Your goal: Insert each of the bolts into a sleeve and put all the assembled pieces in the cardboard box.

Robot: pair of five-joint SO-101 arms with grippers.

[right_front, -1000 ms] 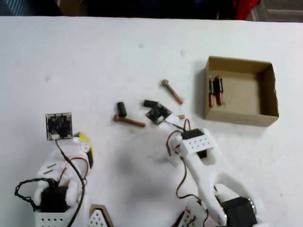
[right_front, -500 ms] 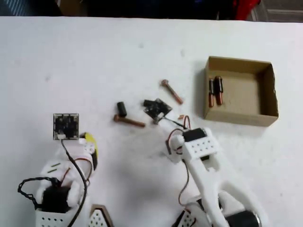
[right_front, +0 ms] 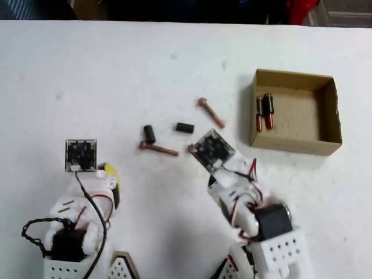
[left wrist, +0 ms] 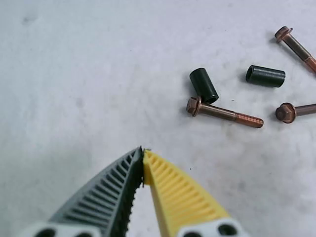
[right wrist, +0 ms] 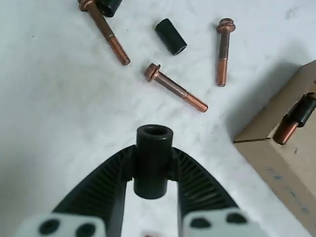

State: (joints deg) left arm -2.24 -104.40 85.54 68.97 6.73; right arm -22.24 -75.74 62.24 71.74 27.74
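We are seeing the right gripper [right wrist: 154, 163] clamping the gripped sleeve [right wrist: 154, 145], black, its hollow end pointing out past the fingertips. The jaws are closing only as far as the sleeve's width allows. In the high view this arm is sitting left of the cardboard box [right_front: 293, 145], near its front corner.

The left gripper [left wrist: 143, 154] is hanging with its jaws pressed together, tips touching and nothing between them. It is sitting over bare table [right_front: 116, 70], well away from the box.

The box is holding two assembled pieces [right_front: 268, 110], lying side by side along the wall facing the loose parts.

All the loose parts are lying left of the box:
- The near bolt [right_front: 210, 112] is lying closest to the box.
- The near sleeve [right_front: 185, 127] is lying a bit farther out.
- The far sleeve [right_front: 149, 133] and far bolt [right_front: 158, 149] are lying farthest out, just beside each other.
- The third bolt [right wrist: 175, 87] is lying between the far bolt and the box.
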